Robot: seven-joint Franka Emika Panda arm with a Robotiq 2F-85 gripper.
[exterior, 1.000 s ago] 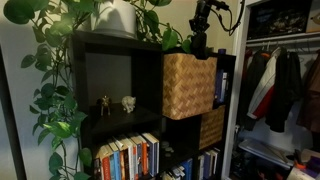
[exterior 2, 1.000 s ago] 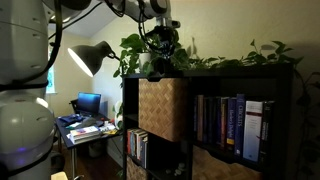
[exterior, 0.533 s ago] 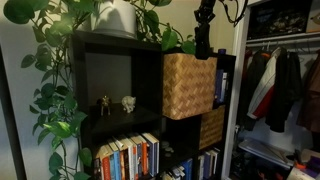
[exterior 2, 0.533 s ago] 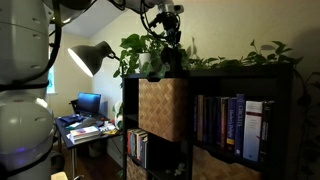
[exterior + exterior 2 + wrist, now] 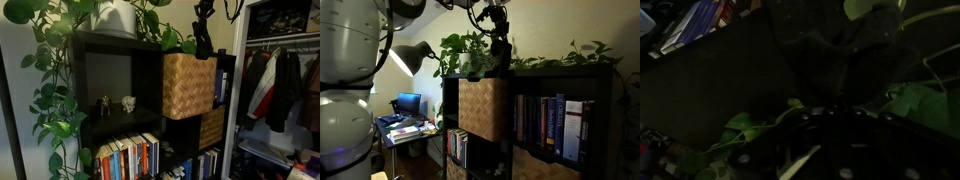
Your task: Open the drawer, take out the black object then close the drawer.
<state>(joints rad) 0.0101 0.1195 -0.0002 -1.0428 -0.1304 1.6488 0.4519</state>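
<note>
The drawer is a light tan wicker basket (image 5: 188, 85) in the upper middle cubby of a black shelf (image 5: 115, 50); it sticks out a little from the front. It also shows in an exterior view (image 5: 483, 108). My gripper (image 5: 203, 28) hangs above the shelf top, over the basket, and seems shut on a long black object (image 5: 203, 45) that dangles below it. Both show in an exterior view: the gripper (image 5: 499, 30) and the black object (image 5: 503, 58). The wrist view is very dark and shows leaves, some books and the black object below the fingers.
A trailing green plant (image 5: 60, 70) in a white pot (image 5: 118, 18) spreads over the shelf top. A darker, smaller basket (image 5: 211, 127) sits in the cubby below. Books (image 5: 128, 158) and small figurines (image 5: 128, 103) fill other cubbies. A closet with clothes (image 5: 280, 85) stands beside the shelf.
My gripper has risen up and sideways from the basket's top edge, and the black object has come up out of the basket with it. The basket has not moved.
</note>
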